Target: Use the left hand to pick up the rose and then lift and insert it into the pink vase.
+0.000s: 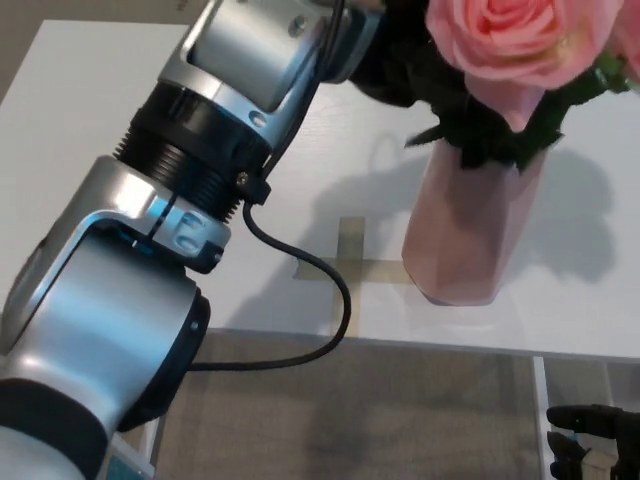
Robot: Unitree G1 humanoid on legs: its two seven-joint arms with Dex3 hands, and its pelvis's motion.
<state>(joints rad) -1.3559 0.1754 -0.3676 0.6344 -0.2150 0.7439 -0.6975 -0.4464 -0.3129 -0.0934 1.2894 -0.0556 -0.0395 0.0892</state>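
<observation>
Pink vase [468, 232]: faceted, upright on the white table [90, 110], standing at the right end of a cross of tan tape [350, 262] stuck to the tabletop. Rose [520, 45]: large pink bloom directly above the vase mouth, its dark green leaves [490, 140] spread over the rim and hiding it; the stem itself cannot be seen, so how deep it sits in the vase cannot be told. Left hand [395, 60]: black, just left of the bloom and above the vase's left shoulder, mostly hidden behind the leaves and its own wrist; whether its fingers are closed on the rose or parted cannot be told. Left arm [200, 140]: silver and black segments running from the lower left up toward the vase top, filling much of the view. Black cable [330, 300]: loops down from the arm, passing left of the vase and over the table's front edge. Right hand [595, 440]: black, low and below the vase past the table's front edge, only partly in view, its state unreadable.
</observation>
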